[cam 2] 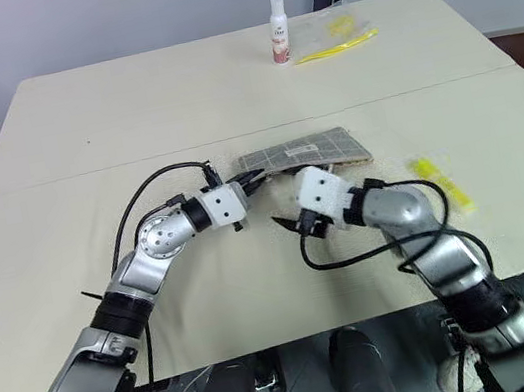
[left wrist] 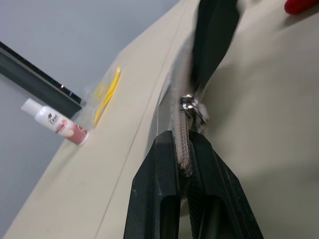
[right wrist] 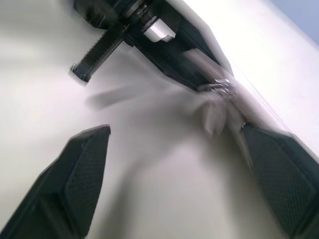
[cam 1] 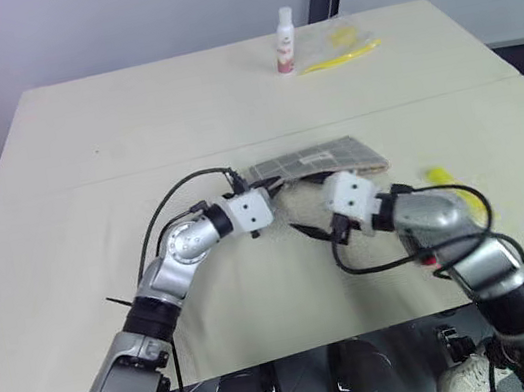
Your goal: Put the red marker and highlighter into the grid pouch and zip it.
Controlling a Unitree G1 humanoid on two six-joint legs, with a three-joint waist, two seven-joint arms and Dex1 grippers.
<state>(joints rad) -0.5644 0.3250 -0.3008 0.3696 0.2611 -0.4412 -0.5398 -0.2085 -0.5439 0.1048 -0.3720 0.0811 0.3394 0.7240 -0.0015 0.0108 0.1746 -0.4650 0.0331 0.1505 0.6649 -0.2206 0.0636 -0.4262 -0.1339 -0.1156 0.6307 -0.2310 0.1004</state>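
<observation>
Risk, judged: the highlighter (cam 2: 440, 182) lies on the surface (cam 1: 128, 128) at right of centre, well apart from the grid pouch (cam 1: 317, 160). If the pouch is zipped now, the highlighter is left out. A red object (left wrist: 301, 5) lies near the pouch in the left wrist view; whether it is the red marker cannot be told.

Second risk: the left fingers (left wrist: 159, 199) clamp only the pouch's zipper edge, just short of the metal pull (left wrist: 192, 104). A pull against so narrow a hold may slip the fabric free.

Pose, near to far:
- Right gripper (cam 2: 292, 222), centre frame: fingers wide apart, holding nothing, aimed at the pouch end.
- Left gripper (cam 1: 276, 187), just beyond: closed on the pouch's left end.
- A bottle (cam 1: 285, 42) and a clear bag (cam 1: 337, 44) stand at upper centre.
</observation>
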